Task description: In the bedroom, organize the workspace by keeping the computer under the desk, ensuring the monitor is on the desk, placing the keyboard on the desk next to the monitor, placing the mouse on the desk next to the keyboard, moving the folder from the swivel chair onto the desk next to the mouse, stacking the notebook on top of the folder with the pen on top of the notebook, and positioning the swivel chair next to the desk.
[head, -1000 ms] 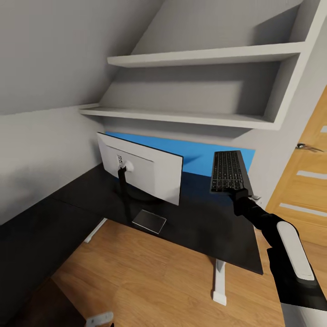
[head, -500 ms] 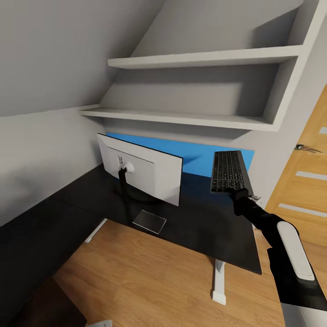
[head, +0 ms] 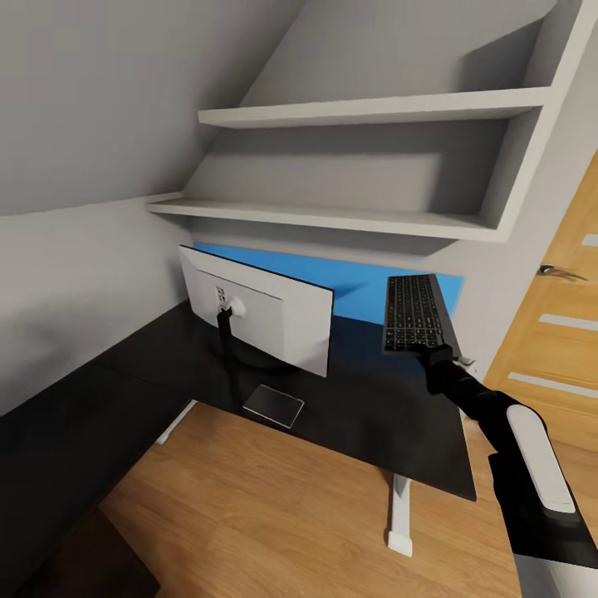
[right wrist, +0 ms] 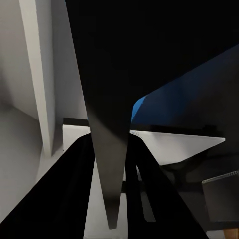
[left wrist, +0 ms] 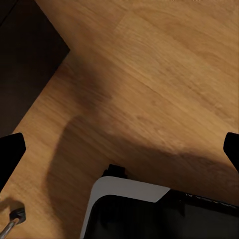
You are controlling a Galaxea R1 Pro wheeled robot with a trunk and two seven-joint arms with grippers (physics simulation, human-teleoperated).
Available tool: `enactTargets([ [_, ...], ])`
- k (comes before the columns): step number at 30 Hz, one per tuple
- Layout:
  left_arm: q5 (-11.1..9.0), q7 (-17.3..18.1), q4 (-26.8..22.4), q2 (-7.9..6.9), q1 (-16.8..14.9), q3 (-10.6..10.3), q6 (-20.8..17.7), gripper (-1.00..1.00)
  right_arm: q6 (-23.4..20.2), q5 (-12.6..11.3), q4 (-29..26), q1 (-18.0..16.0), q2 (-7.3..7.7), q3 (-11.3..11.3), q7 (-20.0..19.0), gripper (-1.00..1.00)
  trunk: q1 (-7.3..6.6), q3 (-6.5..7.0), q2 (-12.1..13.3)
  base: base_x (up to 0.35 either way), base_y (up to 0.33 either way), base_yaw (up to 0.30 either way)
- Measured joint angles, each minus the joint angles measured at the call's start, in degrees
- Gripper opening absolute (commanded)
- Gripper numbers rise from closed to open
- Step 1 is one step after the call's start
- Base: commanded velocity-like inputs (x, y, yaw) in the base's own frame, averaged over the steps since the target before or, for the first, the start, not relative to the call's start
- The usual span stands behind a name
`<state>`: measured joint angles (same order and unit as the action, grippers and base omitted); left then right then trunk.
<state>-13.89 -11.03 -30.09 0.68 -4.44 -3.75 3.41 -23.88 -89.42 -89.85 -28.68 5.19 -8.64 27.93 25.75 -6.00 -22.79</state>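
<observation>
the right gripper (head: pixel 432 352) was pinching the keyboard (head: pixel 416 313) by its near short edge, holding it tilted in the air above the desk (head: pixel 390 415). its long axis ran toward 12 o'clock, keys facing the head camera. the monitor (head: pixel 257 309) stood on the desk at about 9 o'clock from the keyboard, pale back toward the camera, so i judged the free desk top beside it lay below and toward 9 o'clock. the left gripper (left wrist: pixel 119 149) hung spread over wooden floor. key legends were too small to read.
</observation>
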Motion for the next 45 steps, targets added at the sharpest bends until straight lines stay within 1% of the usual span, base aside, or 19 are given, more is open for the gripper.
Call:
enactTargets([
  [8,0.03,0.00,0.60,0.05,0.00,-0.05,0.71,1.00,-1.51,0.00,-0.01,0.00,-0.02,0.24,-2.41,-1.00,0.00,0.00,0.00,0.000,0.000,0.000],
  [15,0.06,-0.03,0.64,0.06,0.00,-0.06,0.89,1.00,-1.64,0.53,0.00,0.00,0.00,0.27,-3.14,-1.00,0.00,0.00,0.00,0.000,0.000,0.000],
  [16,0.06,-0.05,0.64,0.06,0.00,-0.07,0.90,1.00,-1.60,0.72,0.00,0.00,-0.02,0.27,-3.25,-1.00,0.00,0.00,0.00,0.000,0.000,0.000],
  [18,0.02,-0.07,0.70,0.06,0.00,-0.07,0.91,1.00,-1.51,2.25,0.02,0.00,-0.08,0.27,-4.29,-1.00,0.00,0.00,0.00,0.000,-0.073,0.000],
  [20,0.05,-0.05,0.74,0.06,0.00,-0.07,0.92,1.00,-1.33,6.30,0.06,0.05,-0.35,0.32,-7.08,-1.00,0.00,0.00,0.00,0.000,-0.231,0.000],
  [22,0.06,-0.05,0.74,0.06,0.00,-0.07,0.92,1.00,-1.36,8.82,0.13,0.35,-0.64,0.35,-9.37,-1.00,0.00,0.00,0.00,0.000,-0.280,0.019],
  [23,0.03,-0.05,0.75,0.06,-0.01,-0.07,0.92,1.00,-1.30,10.37,0.14,0.78,-0.87,0.37,-11.53,-1.00,0.00,0.00,0.00,0.000,-0.303,0.149],
  [24,-0.01,-0.06,0.74,0.06,0.00,-0.07,0.92,1.00,-1.36,11.28,0.18,0.95,-0.95,0.40,-12.37,-1.00,0.00,0.00,0.00,0.000,-0.305,0.182],
  [26,-0.02,-0.07,0.74,0.06,0.01,-0.07,0.92,1.00,-1.37,11.83,0.19,1.01,-0.98,0.53,-12.72,-1.00,0.00,0.00,0.00,0.000,-0.243,0.220],
  [28,-0.03,-0.08,0.74,0.05,0.01,-0.03,0.95,1.00,-1.29,13.01,0.20,1.03,-0.98,1.58,-12.95,-1.00,0.00,0.00,0.00,0.000,-0.097,0.242],
  [29,-0.04,-0.09,0.75,0.05,0.01,-0.01,0.97,1.00,-1.12,14.72,0.20,1.04,-0.99,2.80,-13.40,-1.00,0.00,0.00,0.00,0.000,-0.042,0.256],
  [32,-0.07,-0.10,0.80,0.04,0.01,0.00,0.99,1.00,0.15,18.70,0.30,1.03,-1.11,4.60,-16.07,-1.00,0.00,0.00,0.00,0.000,-0.018,0.267],
  [33,-0.11,-0.10,1.12,-0.05,0.01,0.02,1.02,1.00,1.48,20.98,0.45,1.05,-1.46,5.73,-17.60,-1.00,0.00,0.00,0.00,0.000,-0.006,0.274],
  [35,-0.15,-0.11,1.72,-0.14,0.01,0.06,1.06,1.00,4.24,25.50,0.64,1.14,-2.16,7.74,-18.62,-1.00,0.00,0.00,0.00,0.000,-0.003,0.275],
  [38,-0.13,-0.11,2.09,-0.09,0.02,0.09,1.49,1.00,10.92,32.45,1.20,1.74,-2.97,10.06,-19.21,-1.00,0.00,0.00,0.00,0.000,-0.001,0.255],
  [39,-0.14,-0.11,2.21,-0.07,0.02,0.09,1.96,1.00,13.35,33.77,1.32,2.08,-3.09,10.60,-19.27,-1.00,0.00,0.00,0.00,0.000,0.000,0.138],
  [41,-0.19,-0.10,2.65,-0.11,0.01,0.09,3.62,1.00,17.67,35.17,1.44,2.71,-3.22,11.52,-19.29,-1.00,0.00,0.00,0.00,0.000,0.000,0.072],
  [44,-0.26,-0.11,4.37,-0.07,0.01,0.10,8.36,1.00,23.08,36.24,1.50,3.48,-3.22,12.15,-19.34,-1.00,0.00,0.00,0.00,0.000,0.000,0.012],
  [45,-0.26,-0.11,4.43,-0.08,0.00,0.10,8.54,1.00,23.26,36.07,1.51,3.53,-3.22,12.21,-19.38,-1.00,0.00,0.00,0.00,0.000,0.000,0.002],
])
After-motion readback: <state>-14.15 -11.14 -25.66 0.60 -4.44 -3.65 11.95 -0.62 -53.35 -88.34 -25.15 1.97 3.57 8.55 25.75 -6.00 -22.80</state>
